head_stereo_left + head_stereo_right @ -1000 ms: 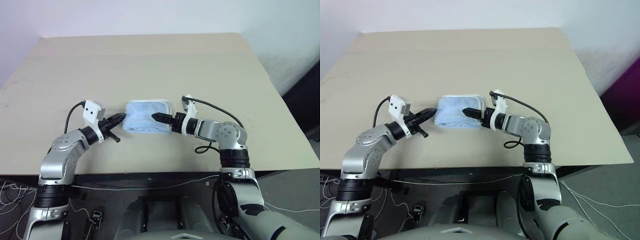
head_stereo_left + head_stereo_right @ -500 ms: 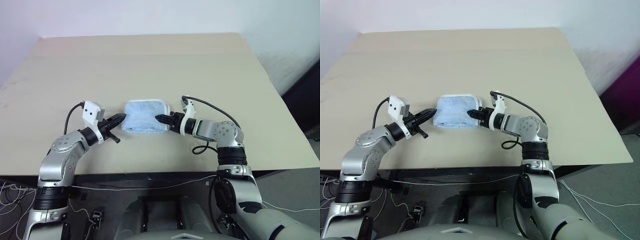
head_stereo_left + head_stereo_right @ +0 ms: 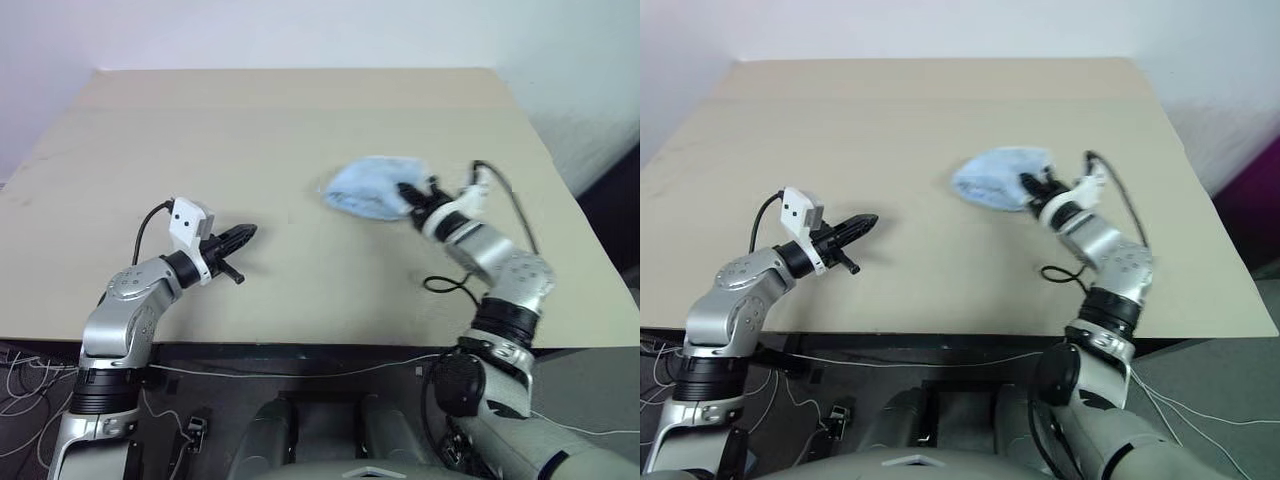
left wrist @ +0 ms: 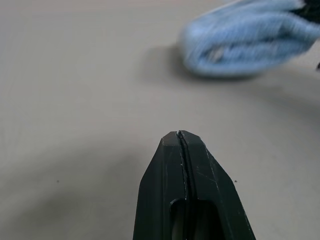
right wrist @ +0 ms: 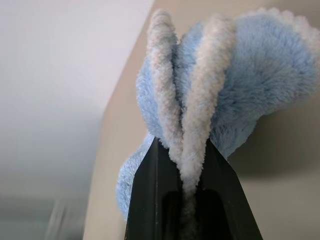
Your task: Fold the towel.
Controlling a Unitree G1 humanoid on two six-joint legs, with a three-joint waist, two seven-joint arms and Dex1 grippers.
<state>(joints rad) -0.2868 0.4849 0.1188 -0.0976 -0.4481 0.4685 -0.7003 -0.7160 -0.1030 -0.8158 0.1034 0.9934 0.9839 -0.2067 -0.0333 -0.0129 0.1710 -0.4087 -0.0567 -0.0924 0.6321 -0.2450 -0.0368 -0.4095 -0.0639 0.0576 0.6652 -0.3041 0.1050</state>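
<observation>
The light blue towel [image 3: 365, 186] hangs bunched and lifted over the right half of the tan table [image 3: 250, 130], its loose end trailing toward the table's middle. My right gripper [image 3: 412, 196] is shut on the towel's near right edge. In the right wrist view two white-edged layers of the towel [image 5: 240, 75] are pinched between the black fingers [image 5: 147, 195]. My left gripper [image 3: 243, 234] is shut and holds nothing, hovering low over the table to the left of the towel. In the left wrist view its closed tips [image 4: 181, 136] point toward the towel [image 4: 245, 42].
The table's right edge [image 3: 560, 190] runs close behind my right arm, with dark floor beyond it. A black cable [image 3: 445, 284] loops on the table beside my right forearm. Bare tabletop lies between the two grippers, and the front edge [image 3: 300, 343] is near.
My right gripper has shut on the towel's right edge and swung right and upward, dragging the folded towel from the table's middle into a lifted bunch. The left arm stayed still.
</observation>
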